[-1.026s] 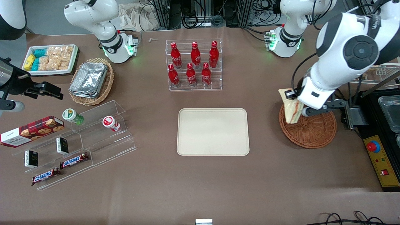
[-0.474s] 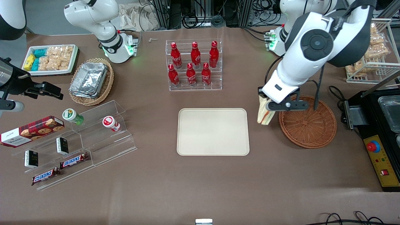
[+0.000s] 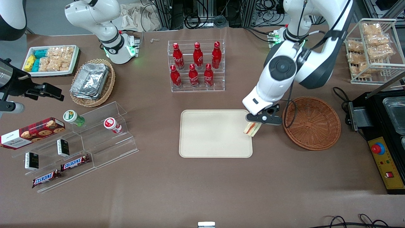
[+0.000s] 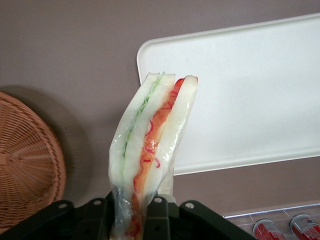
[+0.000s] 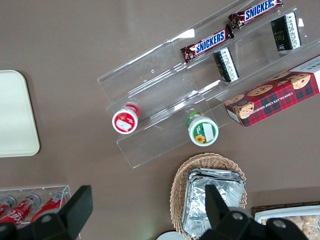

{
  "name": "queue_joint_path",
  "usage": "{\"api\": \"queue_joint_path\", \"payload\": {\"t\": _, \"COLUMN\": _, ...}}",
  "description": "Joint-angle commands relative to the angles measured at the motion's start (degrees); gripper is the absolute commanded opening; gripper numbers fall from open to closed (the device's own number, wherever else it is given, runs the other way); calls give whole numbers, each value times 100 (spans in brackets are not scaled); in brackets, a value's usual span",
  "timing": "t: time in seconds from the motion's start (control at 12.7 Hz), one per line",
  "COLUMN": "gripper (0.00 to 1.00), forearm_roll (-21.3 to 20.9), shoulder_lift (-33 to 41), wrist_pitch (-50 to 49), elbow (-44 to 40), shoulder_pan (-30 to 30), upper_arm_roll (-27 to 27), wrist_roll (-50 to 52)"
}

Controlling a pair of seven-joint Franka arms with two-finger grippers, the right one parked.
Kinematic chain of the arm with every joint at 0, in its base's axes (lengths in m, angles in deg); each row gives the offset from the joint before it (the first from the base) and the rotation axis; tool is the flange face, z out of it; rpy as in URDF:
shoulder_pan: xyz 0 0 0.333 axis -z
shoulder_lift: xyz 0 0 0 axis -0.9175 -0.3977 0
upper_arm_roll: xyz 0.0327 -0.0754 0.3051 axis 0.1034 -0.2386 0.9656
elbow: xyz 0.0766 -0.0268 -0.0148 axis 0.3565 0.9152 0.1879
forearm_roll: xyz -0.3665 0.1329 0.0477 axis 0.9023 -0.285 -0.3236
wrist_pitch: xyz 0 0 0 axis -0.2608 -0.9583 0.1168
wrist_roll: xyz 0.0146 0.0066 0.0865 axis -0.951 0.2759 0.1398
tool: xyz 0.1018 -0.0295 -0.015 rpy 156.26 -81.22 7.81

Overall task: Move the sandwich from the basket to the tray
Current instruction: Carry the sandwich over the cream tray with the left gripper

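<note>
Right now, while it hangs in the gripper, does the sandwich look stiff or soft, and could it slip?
Probably soft: the sandwich bends along its length above the gripper shut on its lower end. Its clear wrap looks glossy, so it may slip. It seems light, hanging by the tray edge without drooping much.

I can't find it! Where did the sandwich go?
The sandwich hangs pinched in the gripper, over the tray at its edge nearest the basket.

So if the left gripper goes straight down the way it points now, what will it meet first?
Probably the tray. The gripper, shut on the sandwich, hangs over the tray's edge nearest the basket; the sandwich would likely touch first, though height is unclear.
</note>
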Motion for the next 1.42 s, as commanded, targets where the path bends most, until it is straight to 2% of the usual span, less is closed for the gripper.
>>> {"api": "queue_joint_path", "payload": {"t": 0.0, "gripper": 0, "forearm_roll": -204, "shoulder_lift": -546, "wrist_pitch": 30, "elbow": -282, "shoulder_pan": 171, "upper_arm_roll": 32, "wrist_roll": 641}}
{"api": "queue_joint_path", "payload": {"t": 0.24, "gripper": 0, "forearm_roll": -547, "shoulder_lift": -1178, "wrist_pitch": 30, "elbow": -676, "shoulder_pan": 338, "upper_arm_roll": 32, "wrist_roll": 1485}}
{"api": "queue_joint_path", "payload": {"t": 0.39, "gripper": 0, "forearm_roll": -652, "shoulder_lift": -1487, "wrist_pitch": 22, "elbow": -897, "shoulder_pan": 444, "upper_arm_roll": 41, "wrist_roll": 1776}}
{"api": "queue_joint_path", "payload": {"t": 0.71, "gripper": 0, "forearm_roll": -1153, "shoulder_lift": -2076, "wrist_pitch": 4, "elbow": -1345, "shoulder_pan": 479, "upper_arm_roll": 32, "wrist_roll": 2409}}
{"api": "queue_joint_path", "payload": {"t": 1.11, "gripper": 0, "forearm_roll": -1224, "shoulder_lift": -2393, "wrist_pitch": 22, "elbow": -1460, "shoulder_pan": 497, "upper_arm_roll": 32, "wrist_roll": 2533}}
{"api": "queue_joint_path", "payload": {"t": 1.34, "gripper": 0, "forearm_roll": -1355, "shoulder_lift": -2454, "wrist_pitch": 39, "elbow": -1504, "shoulder_pan": 743, "upper_arm_roll": 67, "wrist_roll": 2524}}
